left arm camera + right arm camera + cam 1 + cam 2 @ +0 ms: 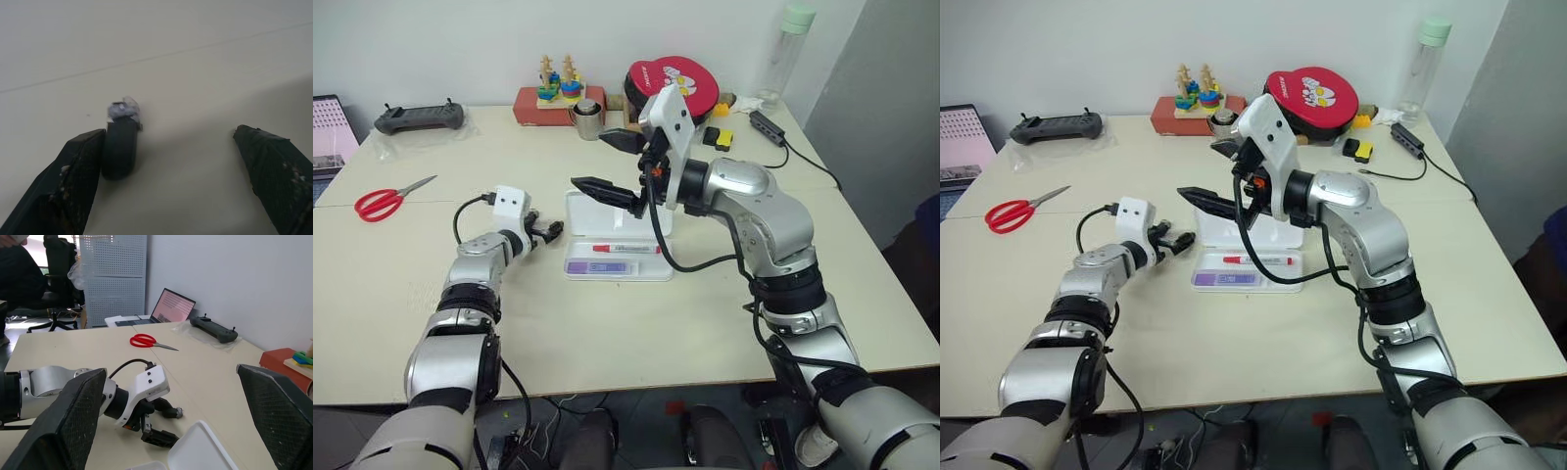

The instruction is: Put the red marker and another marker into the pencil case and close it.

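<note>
The white pencil case (651, 271) lies open mid-table, its lid (578, 208) standing upright behind the tray. The red marker (626, 249) lies in the tray's rear compartment and the flat purple piece (604, 265) in the front one. My right gripper (610, 164) hangs open above the case, pointing left, nothing between its fingers. My left gripper (548, 229) is low over the table just left of the case, open. In the left wrist view a small black cap-like piece (120, 147) lies on the table beside one finger (73, 181).
Red scissors (382, 203) lie at the left. Along the back edge are a laptop (333, 132), a black controller (419, 118), a stacking toy (558, 88), a metal cup (587, 119), a red round pouch (675, 83) and a bottle (788, 49). A person sits far off (19, 274).
</note>
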You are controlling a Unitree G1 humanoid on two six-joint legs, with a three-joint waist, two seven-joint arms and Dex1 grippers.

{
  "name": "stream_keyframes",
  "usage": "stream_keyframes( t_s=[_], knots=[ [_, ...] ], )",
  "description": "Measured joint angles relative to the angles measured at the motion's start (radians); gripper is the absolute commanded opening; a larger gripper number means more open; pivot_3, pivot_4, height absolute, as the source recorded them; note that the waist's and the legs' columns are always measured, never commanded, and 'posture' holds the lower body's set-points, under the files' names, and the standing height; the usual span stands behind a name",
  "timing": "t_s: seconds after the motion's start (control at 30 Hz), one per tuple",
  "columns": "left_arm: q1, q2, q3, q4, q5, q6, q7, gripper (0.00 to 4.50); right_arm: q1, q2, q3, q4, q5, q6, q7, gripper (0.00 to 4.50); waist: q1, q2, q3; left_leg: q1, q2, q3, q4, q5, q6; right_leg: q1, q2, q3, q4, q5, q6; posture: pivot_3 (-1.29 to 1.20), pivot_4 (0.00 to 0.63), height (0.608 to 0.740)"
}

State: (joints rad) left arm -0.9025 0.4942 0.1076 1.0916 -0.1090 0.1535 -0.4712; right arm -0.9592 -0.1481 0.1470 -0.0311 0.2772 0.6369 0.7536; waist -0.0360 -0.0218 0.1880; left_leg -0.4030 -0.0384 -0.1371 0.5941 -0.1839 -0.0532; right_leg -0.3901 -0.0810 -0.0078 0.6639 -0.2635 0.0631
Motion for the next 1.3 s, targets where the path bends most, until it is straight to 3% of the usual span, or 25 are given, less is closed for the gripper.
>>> stream_keyframes(
  t_s=[0.57, 0.87, 0.9, 1.0, 1.13, 1.3],
  knots=[
    [-0.023, -0.009, 0.049, 0.08, 0.001, -0.042, 0.064, 0.53, 0.023, -0.041, -0.007, -0.041, 0.026, 0.026, -0.042, 4.5, -0.023, 0.0, 0.0, 0.002, 0.0, 0.0, 0.0, 0.0, 0.0, 0.001, 0.0, 0.0, 0.001, 0.0, 0.002, 0.0, 0.15, 0.74],
    [-0.001, -0.009, 0.155, 0.031, -0.075, -0.067, 0.082, 0.43, 0.046, -0.074, -0.013, -0.06, 0.071, 0.03, -0.026, 4.5, -0.02, 0.0, 0.0, -0.001, 0.0, 0.0, 0.0, 0.0, 0.0, 0.0, 0.0, 0.0, -0.001, 0.001, 0.001, 0.0, 0.15, 0.74],
    [0.011, -0.012, 0.163, -0.018, -0.095, -0.079, 0.046, 0.43, 0.051, -0.082, -0.022, -0.068, 0.085, 0.035, -0.019, 4.5, -0.019, 0.0, 0.0, -0.002, 0.0, 0.0, 0.0, 0.0, 0.0, -0.001, 0.0, 0.0, -0.001, 0.002, -0.001, 0.0, 0.15, 0.74],
    [0.108, -0.044, 0.131, -0.42, -0.229, -0.053, -0.215, 0.43, 0.08, -0.155, -0.083, -0.132, 0.164, 0.07, 0.029, 4.5, -0.003, 0.0, 0.0, -0.01, -0.001, -0.001, 0.001, 0.001, -0.002, -0.005, -0.002, -0.001, -0.003, 0.004, -0.003, 0.0, 0.15, 0.74],
    [0.169, -0.031, 0.011, -0.816, -0.355, 0.089, -0.449, 0.43, 0.142, -0.264, -0.119, -0.184, 0.219, 0.093, 0.091, 4.5, 0.0, 0.0, 0.0, -0.012, -0.003, 0.002, 0.003, 0.001, -0.002, -0.005, -0.005, 0.0, -0.006, 0.004, -0.002, 0.0, 0.15, 0.74],
    [0.224, 0.037, -0.215, -0.964, -0.306, 0.19, -0.636, 0.43, 0.242, -0.386, -0.129, -0.234, 0.244, 0.109, 0.133, 4.5, -0.002, 0.0, 0.0, -0.01, -0.002, 0.002, 0.003, 0.001, -0.001, -0.005, -0.003, 0.0, -0.004, 0.003, 0.0, 0.0, 0.15, 0.74]
  ],
)
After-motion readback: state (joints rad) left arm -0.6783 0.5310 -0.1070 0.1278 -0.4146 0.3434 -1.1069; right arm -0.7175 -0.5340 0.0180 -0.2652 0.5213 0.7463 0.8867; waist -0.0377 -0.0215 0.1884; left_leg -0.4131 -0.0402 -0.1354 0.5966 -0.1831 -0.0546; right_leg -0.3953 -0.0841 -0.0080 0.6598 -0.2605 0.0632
